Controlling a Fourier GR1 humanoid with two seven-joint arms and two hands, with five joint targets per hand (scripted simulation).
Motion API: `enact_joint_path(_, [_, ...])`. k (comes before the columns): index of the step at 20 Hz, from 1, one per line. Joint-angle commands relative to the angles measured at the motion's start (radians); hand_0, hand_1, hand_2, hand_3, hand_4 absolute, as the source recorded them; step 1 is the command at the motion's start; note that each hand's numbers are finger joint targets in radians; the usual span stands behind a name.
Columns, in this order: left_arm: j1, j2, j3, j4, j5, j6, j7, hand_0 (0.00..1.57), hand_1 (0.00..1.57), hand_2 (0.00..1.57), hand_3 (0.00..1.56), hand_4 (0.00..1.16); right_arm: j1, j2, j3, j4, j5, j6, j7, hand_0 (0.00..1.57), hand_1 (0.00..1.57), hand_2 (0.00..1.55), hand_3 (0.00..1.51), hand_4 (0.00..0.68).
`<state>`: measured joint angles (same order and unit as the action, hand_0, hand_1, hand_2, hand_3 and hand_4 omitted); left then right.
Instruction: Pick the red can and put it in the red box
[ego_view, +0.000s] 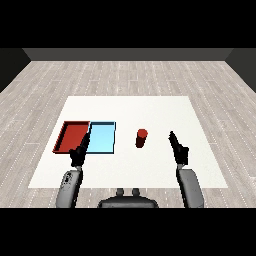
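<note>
A red can (141, 138) stands upright on the white table (150, 110), just right of the two trays. The red tray (72, 136) lies at the left with nothing in it, and the light blue tray (102, 138) lies against its right side. My right hand (179, 148) is to the right of the can, apart from it, with its fingers straight and pointing forward. My left hand (80, 151) hovers over the near edge where the two trays meet, fingers straight, holding nothing.
Bare white table surface stretches behind the can and the trays and along the near edge between my forearms. Beyond the table there is grey wooden floor.
</note>
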<state>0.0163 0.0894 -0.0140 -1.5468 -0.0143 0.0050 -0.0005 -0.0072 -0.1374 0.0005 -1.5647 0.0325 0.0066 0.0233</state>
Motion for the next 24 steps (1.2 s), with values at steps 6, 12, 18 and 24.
enact_joint_path(6, [0.029, 0.018, 0.019, -0.052, -0.036, 0.011, 0.043, 0.00, 0.00, 0.00, 0.00, 0.00, -0.021, -0.117, -0.182, 0.121, -0.148, 0.178, -0.086, 0.00, 0.00, 0.00, 0.00, 0.000])
enact_joint_path(12, [0.028, 0.004, 0.091, -0.105, 0.093, -0.086, -0.394, 0.00, 0.00, 0.00, 0.00, 0.00, 0.038, -0.067, -0.195, -0.006, -0.251, 0.262, -0.342, 0.00, 0.00, 0.00, 0.00, 0.000])
enact_joint_path(18, [0.012, -0.027, 0.078, 0.004, 0.055, -0.087, -0.502, 0.00, 0.00, 0.00, 0.00, 0.00, -0.014, -0.055, -0.196, 0.091, -0.217, 0.282, -0.383, 0.00, 0.00, 0.00, 0.00, 0.000])
enact_joint_path(24, [-0.039, -0.006, 0.109, 0.011, 0.087, -0.112, -0.475, 0.00, 0.00, 0.00, 0.00, 0.00, -0.031, -0.067, -0.224, 0.058, -0.239, 0.284, -0.327, 0.00, 0.00, 0.00, 0.00, 0.000])
